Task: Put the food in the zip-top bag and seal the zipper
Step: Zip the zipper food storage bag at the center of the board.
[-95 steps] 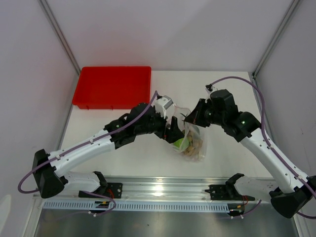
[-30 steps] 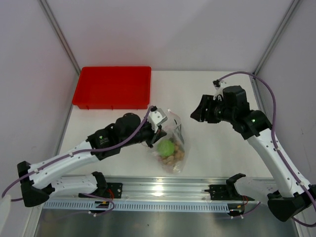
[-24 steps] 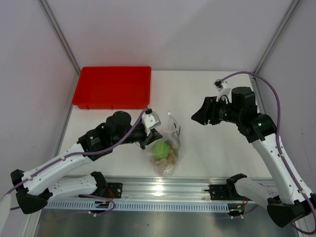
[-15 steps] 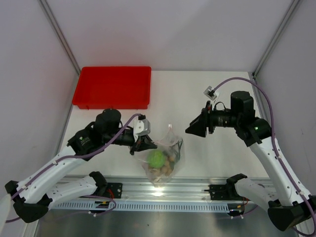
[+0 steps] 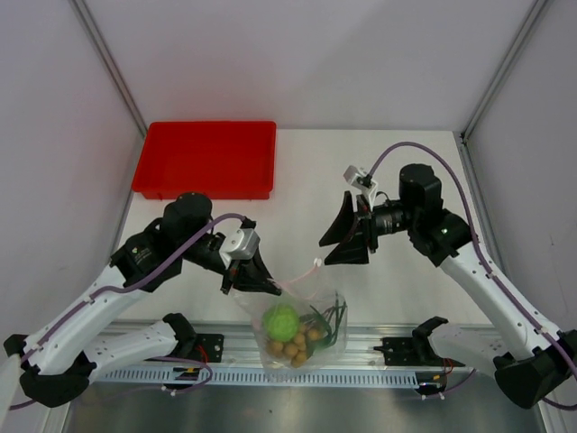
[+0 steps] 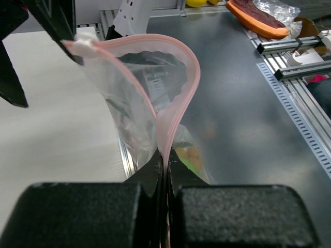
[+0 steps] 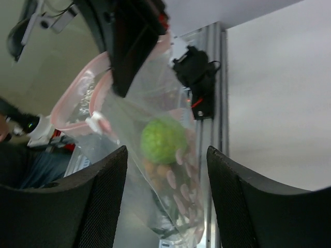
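Note:
The clear zip-top bag point(image 5: 302, 327) hangs from my left gripper point(image 5: 260, 285), over the table's near edge. Inside it lie the food items: a lime-green fruit point(image 5: 280, 318), tan-brown round fruits point(image 5: 293, 347) and thin green leaves point(image 5: 330, 322). In the left wrist view my left gripper point(image 6: 164, 157) is shut on the pinkish zipper point(image 6: 182, 98), and the bag's mouth gapes in a loop beyond it. My right gripper point(image 5: 333, 238) stands open, apart from the bag and pointing at it. The right wrist view frames the fruit point(image 7: 163, 140) between the open right gripper point(image 7: 165, 155).
A red tray point(image 5: 206, 160) sits at the table's back left. An aluminium rail point(image 5: 397, 341) runs along the near edge, under the hanging bag. White walls stand close on both sides.
My left arm has drawn the bag back toward the near edge and lifted it. The right gripper has swung left toward the bag and opened wider.

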